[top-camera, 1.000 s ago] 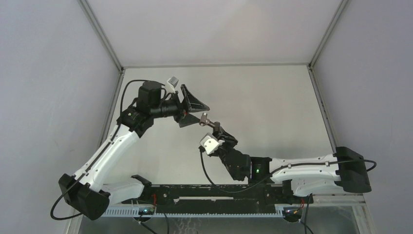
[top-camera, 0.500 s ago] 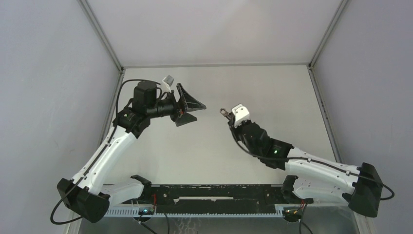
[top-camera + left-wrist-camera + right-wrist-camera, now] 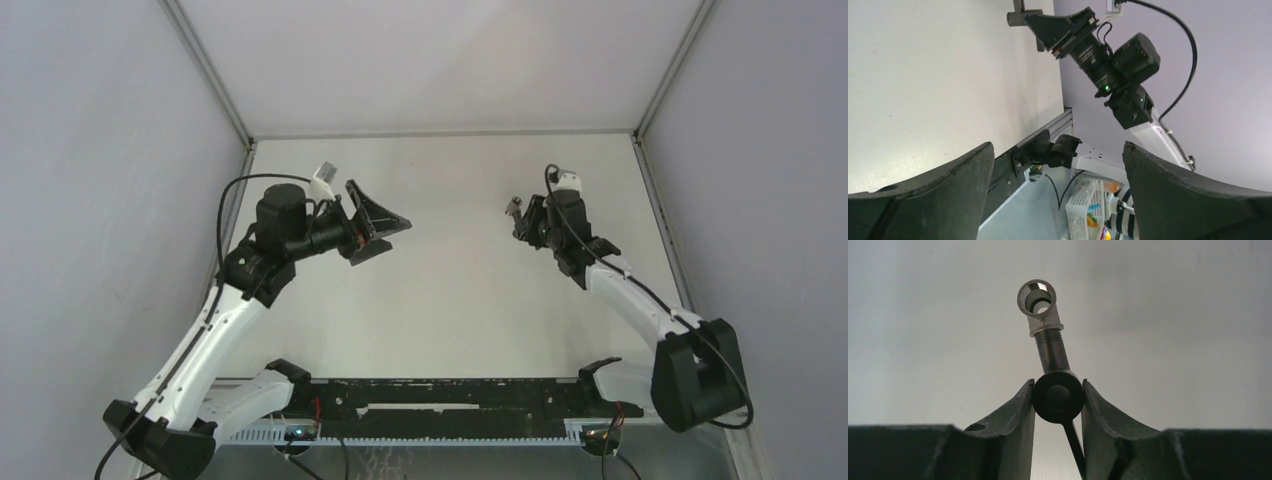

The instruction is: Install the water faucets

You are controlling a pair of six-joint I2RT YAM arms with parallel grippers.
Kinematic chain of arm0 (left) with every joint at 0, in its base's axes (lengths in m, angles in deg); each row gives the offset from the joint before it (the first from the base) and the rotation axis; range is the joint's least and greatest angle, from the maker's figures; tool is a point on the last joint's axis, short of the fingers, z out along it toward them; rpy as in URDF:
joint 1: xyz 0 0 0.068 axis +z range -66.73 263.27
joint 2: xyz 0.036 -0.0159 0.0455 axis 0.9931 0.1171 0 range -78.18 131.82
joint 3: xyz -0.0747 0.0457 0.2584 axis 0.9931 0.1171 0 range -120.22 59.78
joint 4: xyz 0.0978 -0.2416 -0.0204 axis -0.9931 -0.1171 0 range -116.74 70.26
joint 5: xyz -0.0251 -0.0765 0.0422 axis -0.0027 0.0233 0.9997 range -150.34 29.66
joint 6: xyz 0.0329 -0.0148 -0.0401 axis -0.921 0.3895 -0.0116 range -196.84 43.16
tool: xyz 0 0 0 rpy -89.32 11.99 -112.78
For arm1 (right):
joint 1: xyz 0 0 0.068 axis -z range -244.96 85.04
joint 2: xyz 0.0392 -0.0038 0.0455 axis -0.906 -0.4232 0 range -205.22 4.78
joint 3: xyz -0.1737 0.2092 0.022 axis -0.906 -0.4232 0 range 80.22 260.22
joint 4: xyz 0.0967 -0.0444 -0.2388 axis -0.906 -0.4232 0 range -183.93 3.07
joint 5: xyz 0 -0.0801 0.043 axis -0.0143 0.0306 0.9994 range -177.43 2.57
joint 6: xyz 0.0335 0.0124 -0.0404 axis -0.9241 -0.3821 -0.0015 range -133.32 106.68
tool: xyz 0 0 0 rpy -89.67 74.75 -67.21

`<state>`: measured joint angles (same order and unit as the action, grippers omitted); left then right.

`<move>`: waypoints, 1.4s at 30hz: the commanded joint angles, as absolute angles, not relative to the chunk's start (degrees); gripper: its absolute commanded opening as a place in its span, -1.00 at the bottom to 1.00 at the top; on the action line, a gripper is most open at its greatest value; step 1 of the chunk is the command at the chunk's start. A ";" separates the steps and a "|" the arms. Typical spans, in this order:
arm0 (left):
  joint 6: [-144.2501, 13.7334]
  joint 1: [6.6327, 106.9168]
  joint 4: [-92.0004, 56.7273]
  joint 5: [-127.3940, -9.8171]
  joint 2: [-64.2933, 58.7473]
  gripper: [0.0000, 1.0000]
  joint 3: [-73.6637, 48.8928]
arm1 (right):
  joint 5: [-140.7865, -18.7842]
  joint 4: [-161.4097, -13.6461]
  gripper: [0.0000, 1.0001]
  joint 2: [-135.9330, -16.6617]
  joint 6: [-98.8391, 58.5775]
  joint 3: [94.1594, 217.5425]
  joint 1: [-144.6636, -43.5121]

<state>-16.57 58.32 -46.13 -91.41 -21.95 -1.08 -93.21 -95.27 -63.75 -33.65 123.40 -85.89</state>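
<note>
The water faucet [image 3: 1050, 355] is a dark metal piece: a round body, a threaded pipe ending in a silvery elbow fitting [image 3: 1038, 299], and a thin lever hanging down between my fingers. My right gripper [image 3: 1058, 382] is shut on the round body. From above, the right gripper [image 3: 522, 222] holds the faucet [image 3: 512, 207] off the table at the far right. My left gripper [image 3: 398, 233] hangs wide open and holds nothing, well to the left of the faucet. The left wrist view catches the right gripper [image 3: 1063, 27] and faucet [image 3: 1018, 14] across the table, beyond my own open left gripper [image 3: 1058, 146].
The white table [image 3: 450, 300] is closed in by grey walls on three sides. A black rail [image 3: 440, 400] carrying both arm bases runs along the near edge. A white perforated basket [image 3: 1088, 205] stands below the table's edge, outside the workspace.
The right arm swung from the table's middle to the far right, carrying the faucet. The left gripper drew back to the left and opened a little wider.
</note>
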 commanded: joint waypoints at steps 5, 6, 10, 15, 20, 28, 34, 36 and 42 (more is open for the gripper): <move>-22.88 58.75 -43.52 -85.95 -29.40 1.00 2.95 | -72.47 -83.31 -1.00 -82.18 -46.15 137.06 -69.70; -23.48 58.68 -43.99 -85.57 -29.97 1.00 3.12 | -70.42 -83.29 -1.00 -85.07 -47.23 138.98 -68.42; -29.47 58.73 -49.08 -80.48 -32.36 0.99 2.13 | -73.54 -89.32 -0.32 -93.51 -48.04 146.91 -66.20; -33.75 58.75 -54.81 -75.70 -33.70 0.99 0.34 | -79.54 -89.84 0.18 -96.38 -46.10 150.59 -65.54; -37.01 58.92 -58.09 -78.92 -31.20 1.00 -2.00 | -86.49 -97.17 0.39 -94.17 -43.84 155.37 -65.60; -40.31 59.24 -62.09 -74.46 -26.61 1.00 -7.86 | -105.25 -107.10 0.99 -80.93 -39.17 154.70 -74.22; -40.83 59.28 -61.65 -66.48 -28.76 1.00 -7.66 | -112.50 -113.65 0.99 -70.39 -42.89 149.62 -79.57; -41.31 59.28 -62.28 -64.86 -29.60 0.99 -7.84 | -113.58 -114.69 0.99 -66.41 -43.54 147.12 -80.77; -40.84 59.27 -59.81 -62.55 -33.65 1.00 -4.52 | -114.15 -116.28 0.99 -55.12 -45.30 139.03 -82.22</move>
<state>-39.82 58.83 -62.79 -66.10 -30.39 -3.98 -111.59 -113.87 -60.75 -43.25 142.17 -81.58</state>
